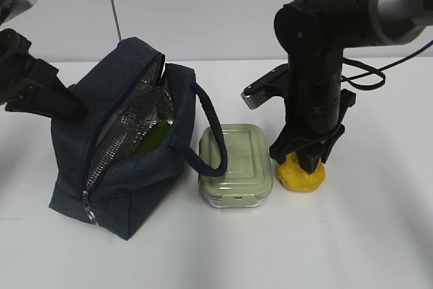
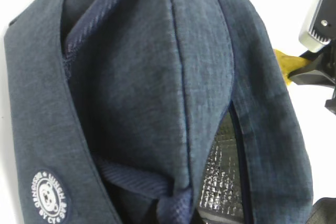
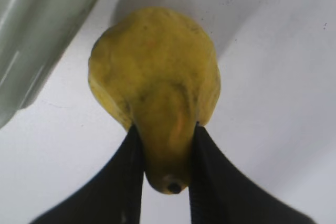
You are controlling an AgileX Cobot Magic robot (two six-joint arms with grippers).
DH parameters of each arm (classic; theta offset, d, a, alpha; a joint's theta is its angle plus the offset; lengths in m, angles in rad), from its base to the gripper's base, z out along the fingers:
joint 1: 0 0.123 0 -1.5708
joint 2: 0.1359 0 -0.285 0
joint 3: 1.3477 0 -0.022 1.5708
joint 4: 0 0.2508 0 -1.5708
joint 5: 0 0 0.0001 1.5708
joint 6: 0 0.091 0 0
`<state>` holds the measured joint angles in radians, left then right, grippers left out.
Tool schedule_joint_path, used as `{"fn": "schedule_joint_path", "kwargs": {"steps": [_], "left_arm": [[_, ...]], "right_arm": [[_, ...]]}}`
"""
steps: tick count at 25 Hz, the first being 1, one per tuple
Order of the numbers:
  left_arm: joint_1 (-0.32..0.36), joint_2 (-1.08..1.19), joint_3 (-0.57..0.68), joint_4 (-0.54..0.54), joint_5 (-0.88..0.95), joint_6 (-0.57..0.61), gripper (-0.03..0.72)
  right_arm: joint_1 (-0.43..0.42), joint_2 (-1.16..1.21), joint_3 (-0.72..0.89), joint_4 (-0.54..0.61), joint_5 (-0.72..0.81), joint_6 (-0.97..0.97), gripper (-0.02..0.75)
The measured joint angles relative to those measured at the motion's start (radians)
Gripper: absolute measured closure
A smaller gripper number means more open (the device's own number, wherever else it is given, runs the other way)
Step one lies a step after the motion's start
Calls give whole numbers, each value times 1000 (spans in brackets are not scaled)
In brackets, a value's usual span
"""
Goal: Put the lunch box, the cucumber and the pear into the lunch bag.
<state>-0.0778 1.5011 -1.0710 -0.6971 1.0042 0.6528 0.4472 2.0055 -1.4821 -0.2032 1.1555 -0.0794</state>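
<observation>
The navy lunch bag [image 1: 128,167] stands at the left with its zipper open and foil lining showing. The dark green cucumber [image 1: 157,137] lies inside it. My left gripper [image 1: 57,105] is at the bag's far left top edge. In the left wrist view the bag [image 2: 157,77] fills the frame, its handle strap [image 2: 170,203] bunches at the jaws, and the fingers are hidden. The sage-lidded lunch box [image 1: 235,164] sits right of the bag. My right gripper [image 1: 304,157] is shut on the neck of the yellow pear [image 1: 300,175], which rests on the table. The right wrist view shows the gripper [image 3: 165,127], pear [image 3: 155,66] and box [image 3: 37,30].
One bag handle loop [image 1: 210,133] hangs over the lunch box's left edge. The white table [image 1: 352,248] carries everything, with a pale wall behind. The right arm [image 2: 320,40] and a bit of the pear [image 2: 286,64] show at the right edge of the left wrist view.
</observation>
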Motion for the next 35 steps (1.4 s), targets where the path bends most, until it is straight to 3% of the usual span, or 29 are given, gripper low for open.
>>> {"fn": "schedule_joint_path", "kwargs": {"steps": [4, 9, 12, 17, 20, 28, 35], "left_arm": [[0, 0, 0, 0, 0, 0, 682], [0, 0, 0, 3, -1, 0, 682], [0, 0, 0, 3, -2, 0, 682], [0, 0, 0, 3, -4, 0, 682], [0, 0, 0, 4, -7, 0, 682], [0, 0, 0, 4, -7, 0, 682], [0, 0, 0, 4, -7, 0, 682]], "right_arm": [[-2, -75, 2, -6, -60, 23, 580], [-2, -254, 2, 74, -175, 18, 583], [-2, -333, 2, 203, -252, -77, 587], [4, -370, 2, 588, -304, -388, 589], [37, -345, 2, 694, -315, -483, 589], [145, -237, 2, 752, -358, -554, 589], [152, -154, 2, 748, -370, -561, 568]]}}
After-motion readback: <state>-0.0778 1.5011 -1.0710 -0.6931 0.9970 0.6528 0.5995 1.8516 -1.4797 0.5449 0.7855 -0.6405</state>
